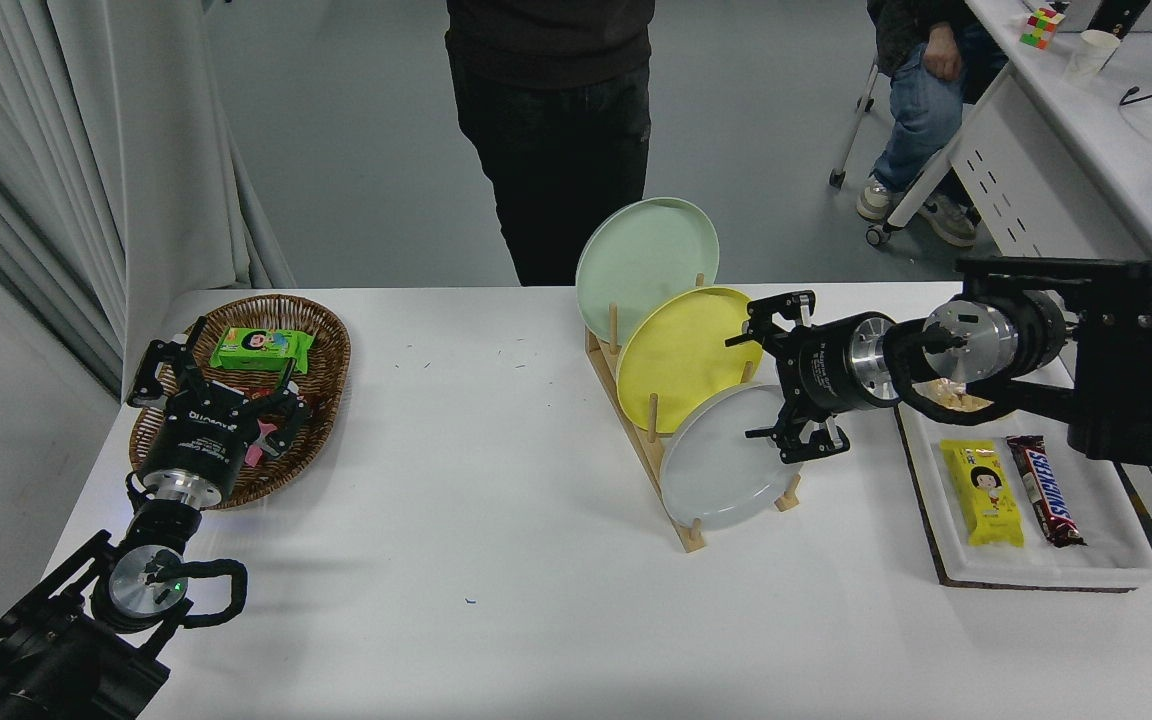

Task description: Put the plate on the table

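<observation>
Right pincer (778, 385) spread wide | beside plate (726, 460) | plate racked upright

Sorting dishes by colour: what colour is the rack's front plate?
Light grey plate, clearest in the head view.

Open right hand (774, 380) at grey plate (721, 470) rim, plate upright in rack (648, 450).

Both arms are built from matte black housings with bare silver wrist rings, white lettering is printed on the black collar behind the right gripper (781, 380) and left gripper (216, 375), and a black cable is looped behind each wrist.
</observation>
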Controlling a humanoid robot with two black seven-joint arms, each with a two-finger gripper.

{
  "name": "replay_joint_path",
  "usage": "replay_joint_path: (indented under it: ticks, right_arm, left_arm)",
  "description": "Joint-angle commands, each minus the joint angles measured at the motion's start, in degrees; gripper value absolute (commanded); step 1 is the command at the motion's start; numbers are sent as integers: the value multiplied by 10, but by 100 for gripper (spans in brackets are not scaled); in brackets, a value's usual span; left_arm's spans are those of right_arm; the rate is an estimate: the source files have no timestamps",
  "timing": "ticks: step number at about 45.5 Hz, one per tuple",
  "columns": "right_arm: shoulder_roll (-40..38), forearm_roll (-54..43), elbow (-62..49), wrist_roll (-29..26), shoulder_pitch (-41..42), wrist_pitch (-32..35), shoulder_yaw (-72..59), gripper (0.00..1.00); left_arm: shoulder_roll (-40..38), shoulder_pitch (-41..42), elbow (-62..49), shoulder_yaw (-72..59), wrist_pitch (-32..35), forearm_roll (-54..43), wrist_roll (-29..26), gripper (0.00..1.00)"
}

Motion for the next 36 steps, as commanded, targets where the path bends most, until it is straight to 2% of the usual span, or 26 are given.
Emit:
replay_joint_path:
  ticks: [1, 8, 15, 18, 36]
  right_arm:
    - [3, -8, -20, -2, -6, 1, 3, 82]
    - [3, -4, -19, -4, -5, 3, 3, 75]
    - [3, -4, -18, -30, -3, 15, 3, 74]
    - [3, -1, -18, -36, -2, 18, 3, 71]
    - [9, 2, -19, -43, -2, 21, 4, 61]
  left_arm:
    - [0, 0, 0, 0, 0, 0, 0, 98]
    - [0, 0, 0, 0, 0, 0, 0, 98]
    - [0, 0, 0, 0, 0, 0, 0, 98]
    - [0, 0, 0, 0, 0, 0, 0, 98]
    - [0, 1, 0, 0, 0, 0, 0, 98]
